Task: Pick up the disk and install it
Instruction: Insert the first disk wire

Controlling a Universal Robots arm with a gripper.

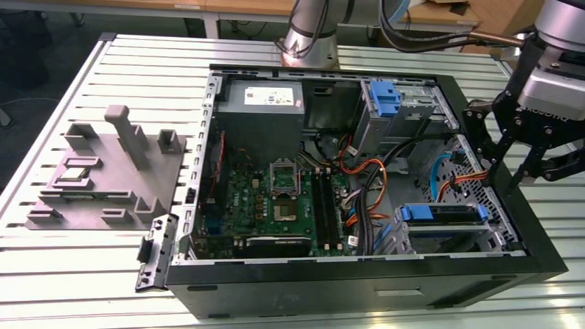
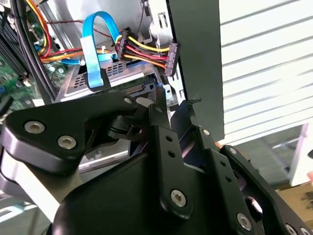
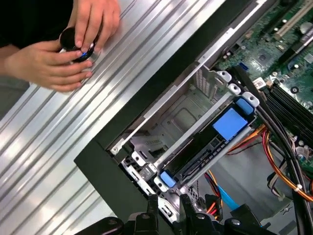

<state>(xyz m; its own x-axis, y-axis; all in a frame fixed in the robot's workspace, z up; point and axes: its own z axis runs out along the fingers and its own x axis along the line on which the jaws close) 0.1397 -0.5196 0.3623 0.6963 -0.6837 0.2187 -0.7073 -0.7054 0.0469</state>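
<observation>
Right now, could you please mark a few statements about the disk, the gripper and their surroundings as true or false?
1. The disk sits in a drive bay inside the computer case. True.
2. The gripper holds the disk. False: it hangs apart from the disk, over the case's edge at the exterior view's right.
3. A person's hands are at the table beside the case. True.
4. The grey fixture stands inside the case. False: it stands on the table, at the exterior view's left of the case.
5. The case is closed. False: it lies open, its motherboard showing.
</observation>
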